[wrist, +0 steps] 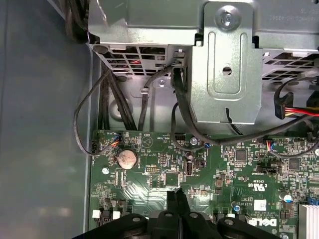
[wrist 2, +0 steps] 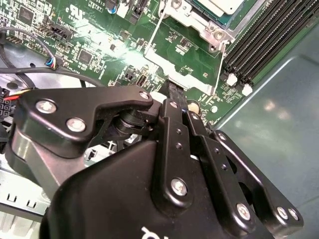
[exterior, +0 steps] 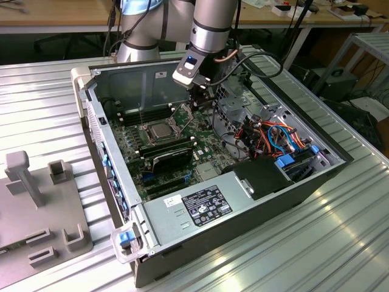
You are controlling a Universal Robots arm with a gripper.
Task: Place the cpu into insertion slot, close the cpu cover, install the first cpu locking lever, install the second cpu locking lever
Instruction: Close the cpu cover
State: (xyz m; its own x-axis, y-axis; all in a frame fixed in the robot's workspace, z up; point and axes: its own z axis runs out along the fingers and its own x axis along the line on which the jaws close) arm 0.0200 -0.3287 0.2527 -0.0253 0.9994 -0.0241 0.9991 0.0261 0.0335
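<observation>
One cpu (exterior: 159,129) seated; one gripper (wrist 2: 172,92), seemingly closed, beside one cpu cover (wrist 2: 187,63).

The cpu (exterior: 159,131) has a dull silver-grey metal top, while the cpu cover (wrist 2: 182,64) is thin, bright metal. The case (exterior: 130,79) is matt grey steel. The green circuit board (wrist: 149,174) looks glossy, the fingers (wrist 2: 172,124) matt black, and the ribbed metal worktop (exterior: 340,237) satin.

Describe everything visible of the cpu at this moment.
The cpu is a small flat square chip with a dull silver-grey metal top. In the exterior view it lies level in the insertion slot on the green board, inside the open computer case. The second wrist view catches one corner, with a green edge beneath the metal. The tool is apart from it.
</observation>
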